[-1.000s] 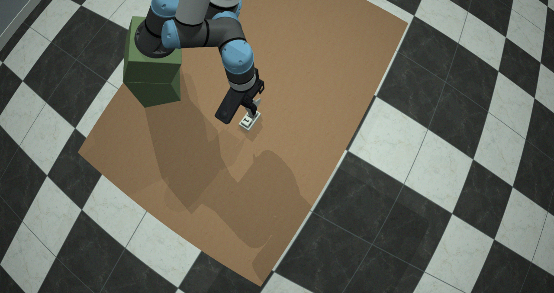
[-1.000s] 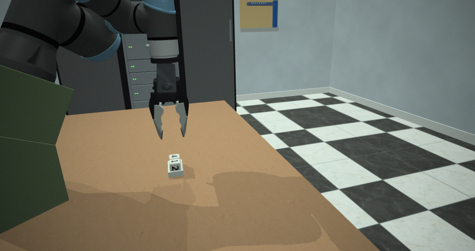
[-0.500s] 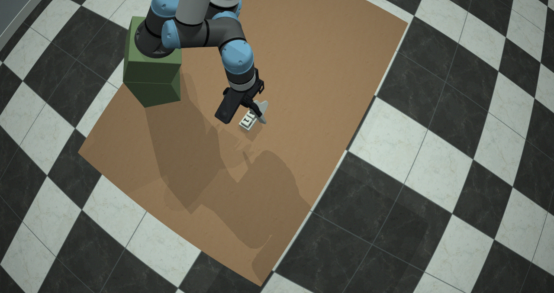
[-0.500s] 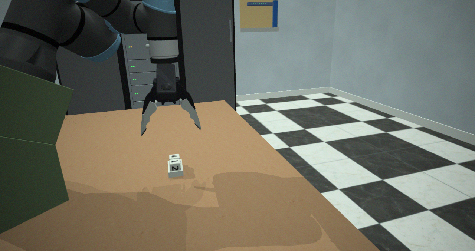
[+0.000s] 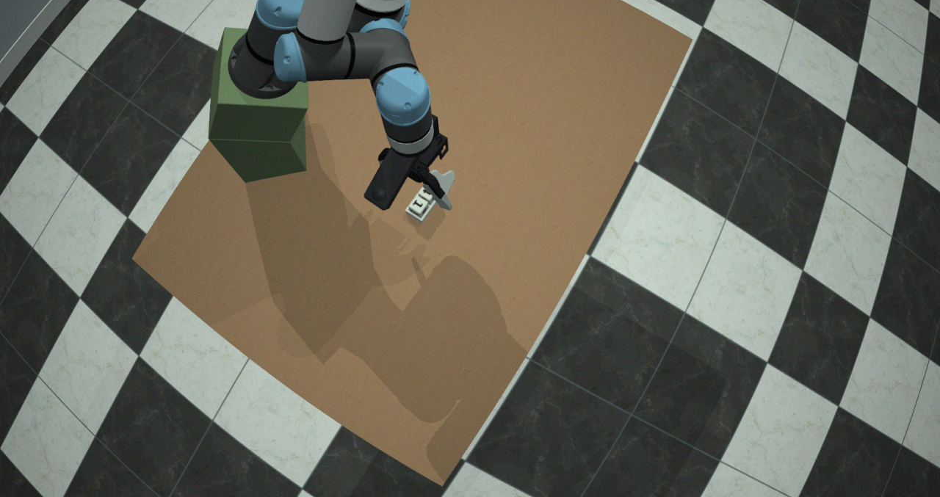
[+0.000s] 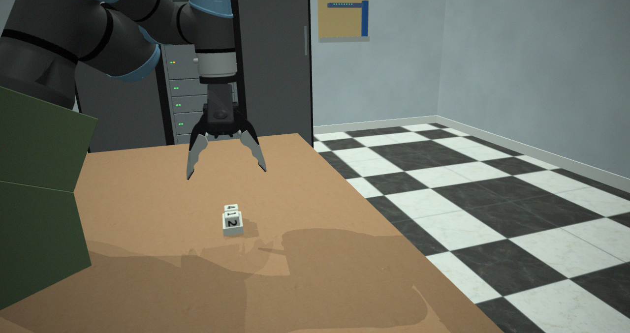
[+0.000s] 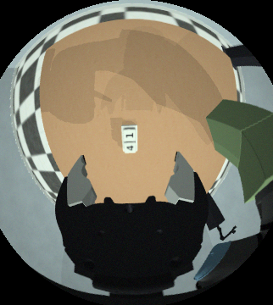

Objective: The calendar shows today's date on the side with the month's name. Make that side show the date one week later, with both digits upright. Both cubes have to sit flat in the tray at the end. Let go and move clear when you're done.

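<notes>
The small white tray (image 6: 233, 231) (image 7: 130, 126) stands on the brown table. Two white cubes sit side by side in it and look level. The nearer cube in the exterior view (image 6: 232, 219) (image 7: 130, 135) has a 1 on top and a 2 on the face towards that camera, both turned sideways. The other cube (image 6: 231, 207) (image 7: 130, 147) has a 4 on top, also sideways. The month's name and the digits on that side are not visible. My gripper (image 6: 227, 175) (image 7: 130, 154) is wide open and empty, above the tray, and partly covers the cubes in the top view.
The brown table (image 5: 545, 119) (image 6: 145, 190) bears the tray. The green robot pedestal (image 5: 259, 122) (image 6: 39, 155) (image 7: 225, 127) stands at the table's side. Dark cabinets (image 6: 275, 67) stand behind the table. Arm shadows fall on the table near the tray.
</notes>
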